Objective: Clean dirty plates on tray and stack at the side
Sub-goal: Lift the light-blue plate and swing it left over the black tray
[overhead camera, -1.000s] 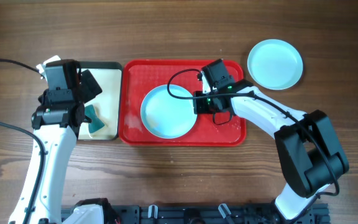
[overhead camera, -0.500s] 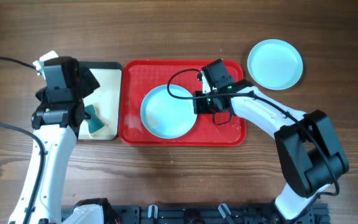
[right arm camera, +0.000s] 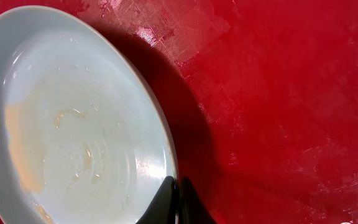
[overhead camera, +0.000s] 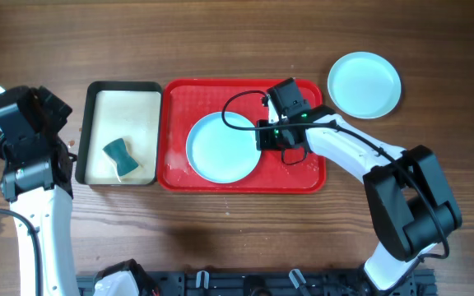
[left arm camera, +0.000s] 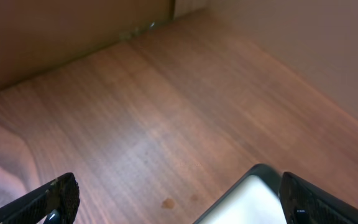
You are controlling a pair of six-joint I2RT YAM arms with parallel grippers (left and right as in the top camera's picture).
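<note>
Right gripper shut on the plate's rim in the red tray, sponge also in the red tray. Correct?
No: overhead shows the sponge in the cream tray. The right gripper is shut on the rim of the plate in the red tray.

Wooden table (overhead camera: 220, 41) bears red tray (overhead camera: 179, 99), cream tray (overhead camera: 126, 107) and two plates (overhead camera: 364, 85).

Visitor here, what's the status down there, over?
Left gripper open, empty, over table. Right gripper shut on rim of dirty plate, over red tray. Second plate aside on table. Nothing blocking.
</note>
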